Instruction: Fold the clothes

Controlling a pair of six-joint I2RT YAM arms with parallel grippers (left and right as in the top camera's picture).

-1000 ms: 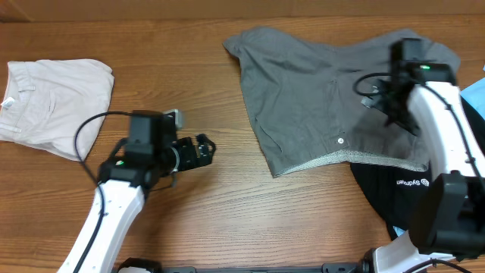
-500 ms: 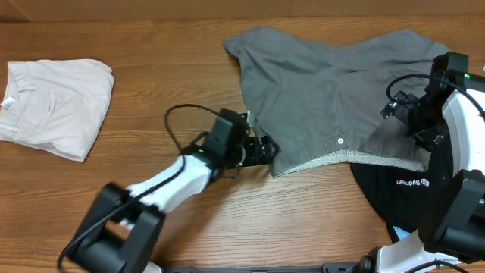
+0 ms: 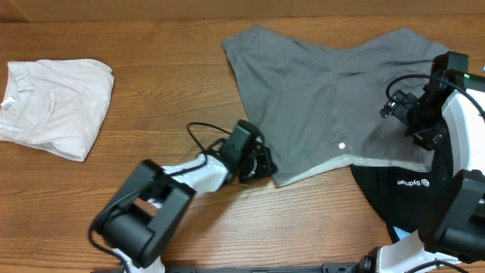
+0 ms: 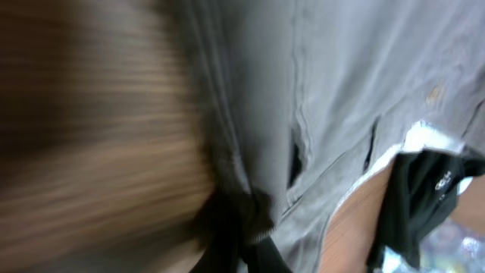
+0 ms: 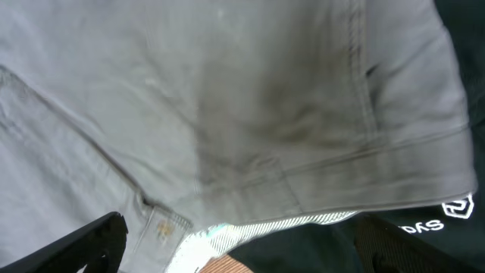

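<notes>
The clothes [image 3: 326, 98], a pair of grey shorts, lie spread on the wooden table at the upper right, with the paler waistband along the lower edge. My left gripper [image 3: 267, 167] is at their lower left corner. The blurred left wrist view shows the left gripper [image 4: 242, 236] shut, with the edge of the clothes [image 4: 326, 91] bunched between its dark fingers. My right gripper [image 3: 423, 130] hovers over the right end of the waistband. In its wrist view the right gripper [image 5: 250, 254] stands wide open above the clothes [image 5: 265, 98], nothing between its fingers.
A black garment [image 3: 402, 201] with a white logo lies under the shorts' lower right corner, reaching the table's front right. White folded shorts [image 3: 53, 106] sit at the far left. Bare wood lies between them.
My left arm swept right across the table to the shorts' lower left corner and shut there; the corner shifted slightly. The right gripper moved right, then held still, open.
</notes>
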